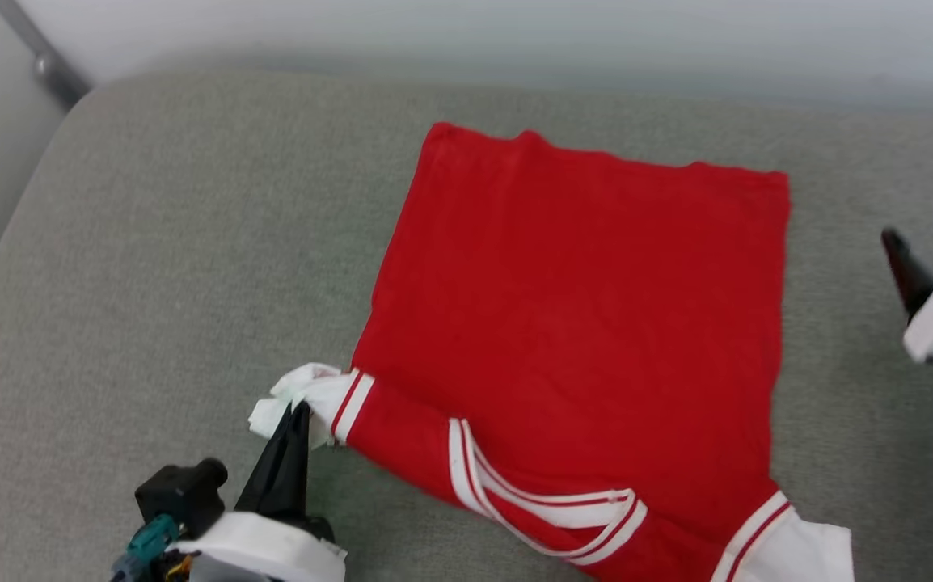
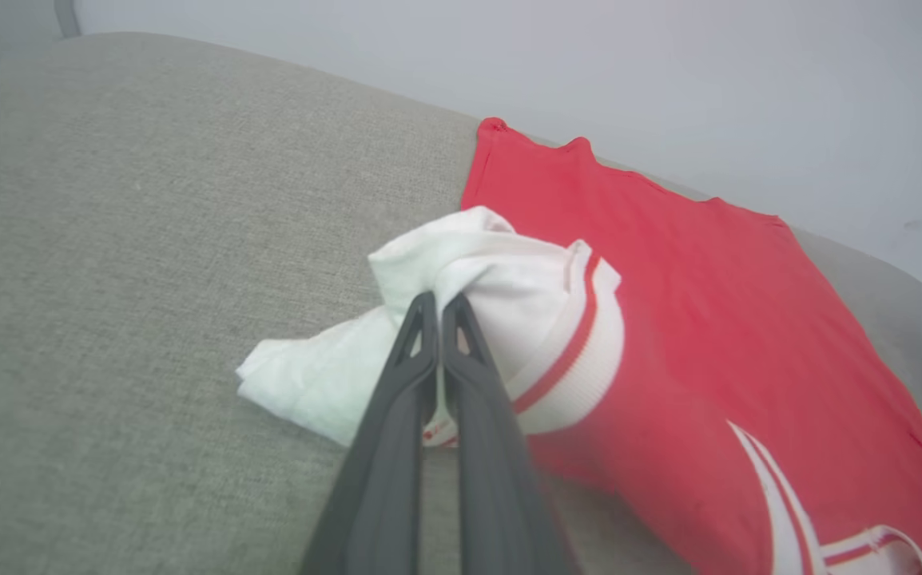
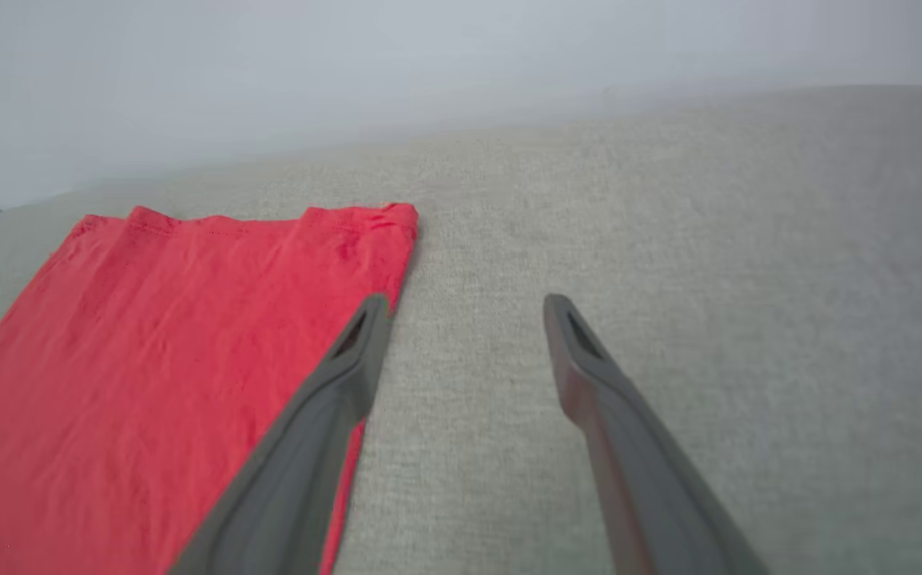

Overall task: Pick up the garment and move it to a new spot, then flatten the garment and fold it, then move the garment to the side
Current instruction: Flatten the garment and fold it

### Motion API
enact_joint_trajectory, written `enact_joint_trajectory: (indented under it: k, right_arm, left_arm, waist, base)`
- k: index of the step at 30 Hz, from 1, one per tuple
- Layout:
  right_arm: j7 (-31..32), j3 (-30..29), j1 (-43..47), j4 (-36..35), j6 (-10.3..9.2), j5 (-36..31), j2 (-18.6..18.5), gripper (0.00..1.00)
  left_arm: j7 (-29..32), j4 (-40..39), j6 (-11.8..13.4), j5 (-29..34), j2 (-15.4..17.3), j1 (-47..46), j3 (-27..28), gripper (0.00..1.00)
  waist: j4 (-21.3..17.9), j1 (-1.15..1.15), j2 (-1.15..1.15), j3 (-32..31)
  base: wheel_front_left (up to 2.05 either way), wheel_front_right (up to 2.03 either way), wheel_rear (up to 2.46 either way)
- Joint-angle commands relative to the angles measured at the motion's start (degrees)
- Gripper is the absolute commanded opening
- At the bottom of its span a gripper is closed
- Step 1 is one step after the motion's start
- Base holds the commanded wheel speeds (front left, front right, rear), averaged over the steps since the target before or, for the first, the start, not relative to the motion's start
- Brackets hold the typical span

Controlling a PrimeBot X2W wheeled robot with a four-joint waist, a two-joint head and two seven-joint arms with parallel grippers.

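Garment (image 1: pixel 580 323) flat, hem pointing away, left end effector (image 1: pixel 300 411) clamping it, right end effector (image 1: pixel 922 241) wide

The garment (image 1: pixel 580 323) is spread mostly flat on the grey cushion (image 1: pixel 151 283), plain red side up, with the striped neck trim (image 1: pixel 547 501) toward the near edge. The left gripper (image 1: pixel 298 414) is pinched onto the bunched-up white sleeve (image 1: pixel 321 390) at the corner. The right gripper (image 1: pixel 922 242) is off to the side, clear of the fabric. Its fingers look apart I think, but it's pretty blurry.
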Motion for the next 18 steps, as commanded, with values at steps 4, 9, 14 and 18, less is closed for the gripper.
enact_joint_trajectory:
  k: [4, 9, 14, 18]
  right_arm:
    - [6.03, -0.94, -11.47, 7.04, -0.04, -2.32, -1.45, 1.0]
    - [16.38, -4.01, -22.89, 14.25, -0.04, -7.54, -2.48, 1.0]
    - [23.82, -7.97, -29.61, 17.22, -0.04, -13.33, -2.51, 1.0]
    - [28.32, -10.65, -30.8, 19.22, -0.04, -16.56, -1.05, 1.0]
  left_arm:
    - [-0.85, -1.64, -0.49, 1.03, -0.97, -2.95, -1.02, 0.0]
    - [-1.57, -2.93, -2.0, 1.82, -2.06, -5.85, -2.8, 0.0]
    - [-2.58, -3.23, -3.5, 1.89, -3.71, -8.45, -3.76, 0.0]
    - [-3.12, -2.48, -4.3, 2.02, -4.8, -9.76, -3.56, 0.0]
  waist:
    - [4.62, -0.01, 0.0, 6.03]
    - [8.33, -0.01, 0.0, 10.14]
    - [11.65, -0.01, 0.0, 14.42]
    - [12.7, -0.01, 0.0, 16.67]
  base:
    - [0.0, 0.0, 0.0]
    - [0.0, 0.0, 0.0]
    - [0.0, 0.0, 0.0]
    - [0.0, 0.0, 0.0]
